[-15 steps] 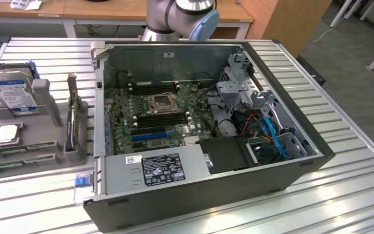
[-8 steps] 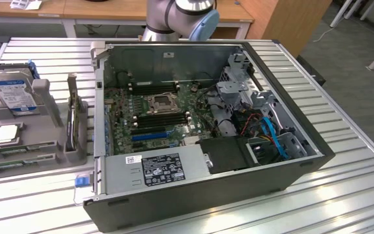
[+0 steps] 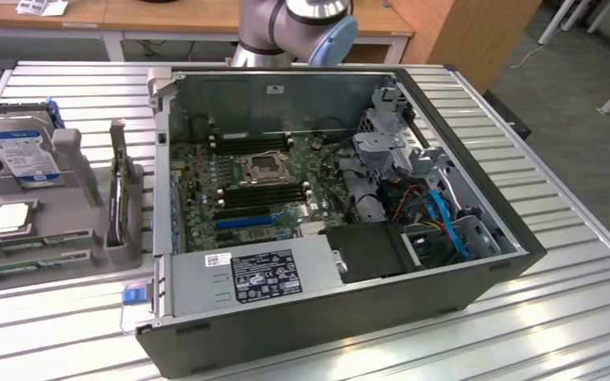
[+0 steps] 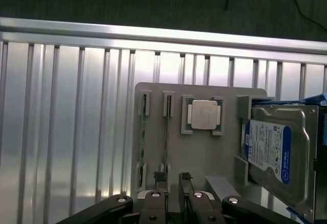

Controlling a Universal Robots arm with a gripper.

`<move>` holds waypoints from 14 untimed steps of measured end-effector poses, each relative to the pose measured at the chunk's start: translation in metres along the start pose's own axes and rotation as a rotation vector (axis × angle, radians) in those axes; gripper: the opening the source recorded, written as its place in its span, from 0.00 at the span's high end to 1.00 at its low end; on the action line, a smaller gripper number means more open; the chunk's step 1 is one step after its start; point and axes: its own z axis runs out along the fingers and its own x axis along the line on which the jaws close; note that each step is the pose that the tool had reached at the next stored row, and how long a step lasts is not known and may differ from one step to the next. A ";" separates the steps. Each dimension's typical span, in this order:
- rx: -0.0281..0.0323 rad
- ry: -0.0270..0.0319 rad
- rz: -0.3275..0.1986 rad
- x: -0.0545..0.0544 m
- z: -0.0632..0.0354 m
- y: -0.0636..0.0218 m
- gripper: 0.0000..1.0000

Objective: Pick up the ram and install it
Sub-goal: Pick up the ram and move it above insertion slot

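Open and empty, the claw (image 4: pixel 172 179) hovers near the ram (image 4: pixel 166 132), a likely light, stiff, fragile stick standing edge-up in a gray holder (image 4: pixel 214 152), probably best pinched across its faces mid-length.

No lettering can be read. Black label (image 3: pixel 264 278) on the power supply (image 3: pixel 199 287), at 6 o'clock in the case (image 3: pixel 316 337): print illegible. Blue-and-white label (image 4: pixel 265 150) on the hard drive (image 4: pixel 295 129): likewise illegible.
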 end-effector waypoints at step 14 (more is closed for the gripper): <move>0.0000 0.0000 0.001 0.001 0.0255 -0.0004 0.76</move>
